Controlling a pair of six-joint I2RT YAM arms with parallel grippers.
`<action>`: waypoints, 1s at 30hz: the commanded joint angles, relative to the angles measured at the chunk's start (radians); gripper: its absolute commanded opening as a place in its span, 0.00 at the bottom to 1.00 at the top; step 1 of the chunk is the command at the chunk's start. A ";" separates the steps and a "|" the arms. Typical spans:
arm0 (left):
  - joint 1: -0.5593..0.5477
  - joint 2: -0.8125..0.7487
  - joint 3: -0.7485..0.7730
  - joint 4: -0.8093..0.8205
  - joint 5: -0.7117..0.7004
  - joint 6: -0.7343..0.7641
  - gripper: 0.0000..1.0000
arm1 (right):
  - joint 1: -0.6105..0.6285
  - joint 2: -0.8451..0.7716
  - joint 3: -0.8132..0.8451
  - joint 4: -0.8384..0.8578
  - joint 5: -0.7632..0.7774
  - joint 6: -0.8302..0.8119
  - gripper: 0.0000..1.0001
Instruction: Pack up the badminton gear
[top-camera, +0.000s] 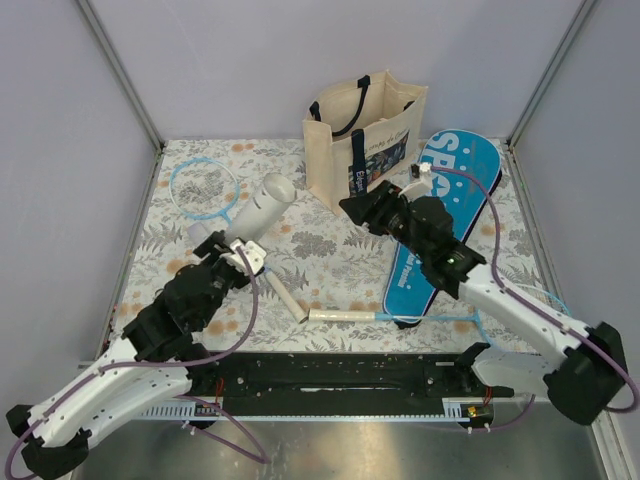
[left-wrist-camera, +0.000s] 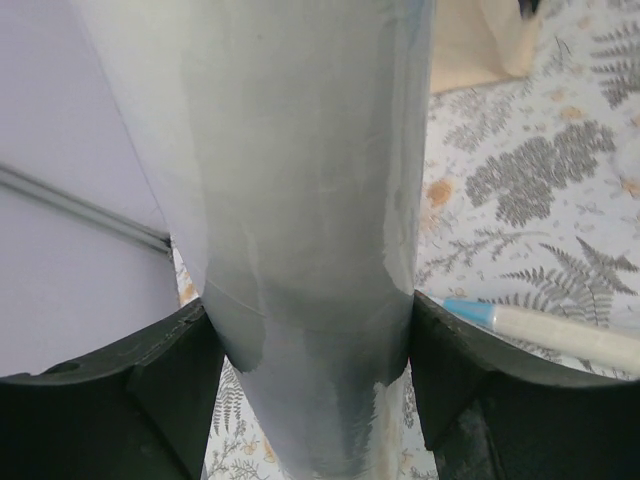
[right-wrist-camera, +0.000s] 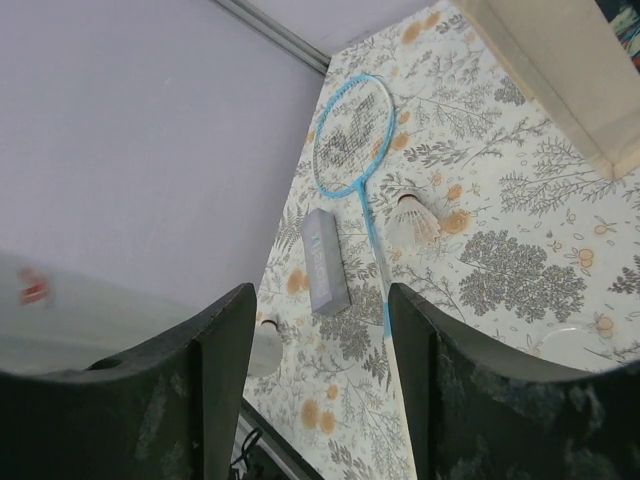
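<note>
My left gripper (top-camera: 245, 256) is shut on the long white tube (top-camera: 266, 200), which tilts up toward the back; in the left wrist view the tube (left-wrist-camera: 300, 200) fills the gap between the fingers (left-wrist-camera: 150, 390). One light-blue racket (top-camera: 203, 188) lies at the back left, its white handle (top-camera: 286, 298) near the middle. A second racket's handle (top-camera: 345, 315) lies at the front, its shaft running under the blue "SPORT" case (top-camera: 450, 215) on the right. My right gripper (top-camera: 352, 210) is open and empty, hovering left of the case, in front of the tote bag.
The cream tote bag (top-camera: 365, 135) with navy straps stands at the back centre. The right wrist view shows the racket head (right-wrist-camera: 350, 140), a shuttlecock (right-wrist-camera: 410, 220), a grey box (right-wrist-camera: 322, 262) and another shuttlecock (right-wrist-camera: 265, 345) on the floral cloth. Walls close three sides.
</note>
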 joint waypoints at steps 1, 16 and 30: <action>0.000 -0.117 -0.026 0.185 -0.093 -0.021 0.43 | 0.008 0.175 0.017 0.192 0.023 0.158 0.63; -0.001 -0.314 -0.087 0.119 0.037 -0.142 0.44 | 0.143 0.850 0.388 0.271 0.114 0.362 0.64; 0.000 -0.360 -0.015 -0.013 0.109 -0.222 0.44 | 0.186 1.154 0.679 0.196 0.135 0.506 0.65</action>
